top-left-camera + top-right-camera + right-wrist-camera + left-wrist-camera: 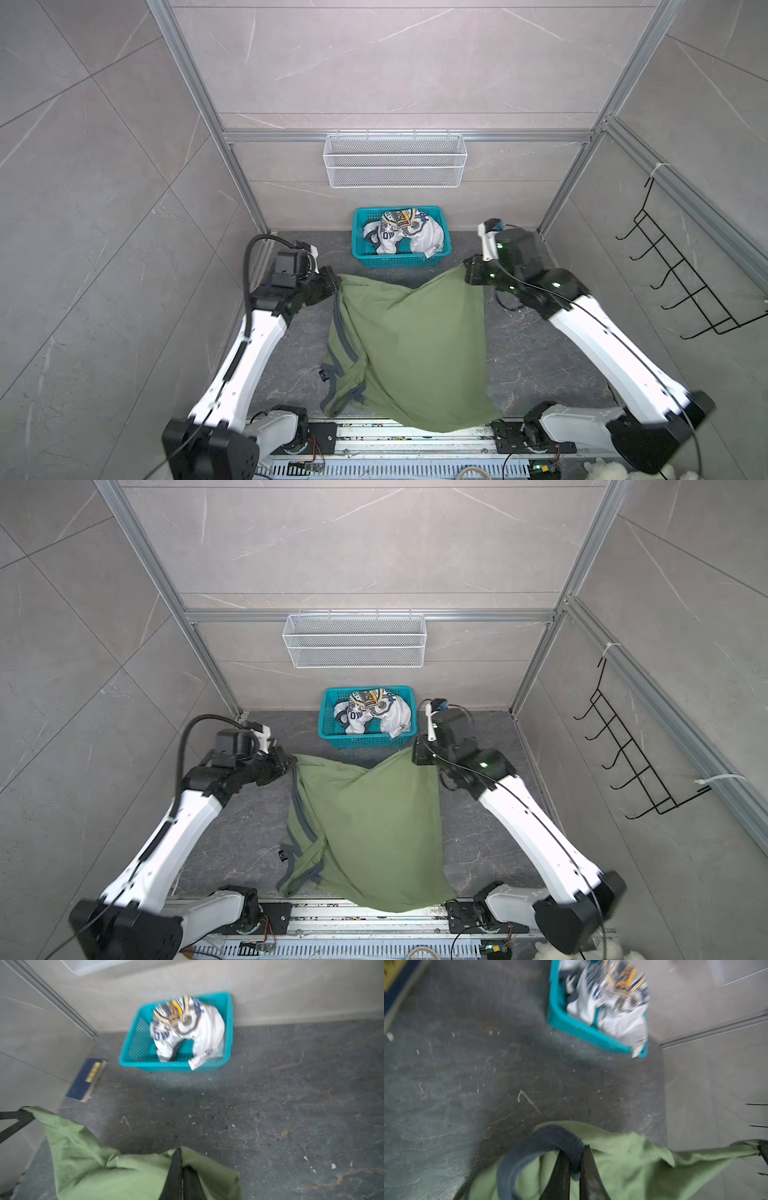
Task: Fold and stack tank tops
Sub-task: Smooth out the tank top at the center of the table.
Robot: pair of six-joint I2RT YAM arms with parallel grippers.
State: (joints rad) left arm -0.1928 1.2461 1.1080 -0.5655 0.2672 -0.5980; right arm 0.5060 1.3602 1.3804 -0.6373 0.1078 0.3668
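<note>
One tank top (415, 353) spreads over the table (540, 365) before the basket (399, 259), which holds the other tank top (426, 241).

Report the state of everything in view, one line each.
Olive green tank top: unfolded, two corners held up, rest on table.
White tank top: crumpled inside teal basket.
Left gripper: shut on olive green tank top.
Right gripper: shut on olive green tank top.
Wire basket: empty.
Blue book: closed.

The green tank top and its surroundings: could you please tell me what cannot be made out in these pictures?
- Green tank top: the side facing down is hidden in every view by the cloth itself.
- White tank top: crumpled in the teal basket, print unreadable; motion blur in both wrist views.
- Blue book: title blurred in the right wrist view.
</note>
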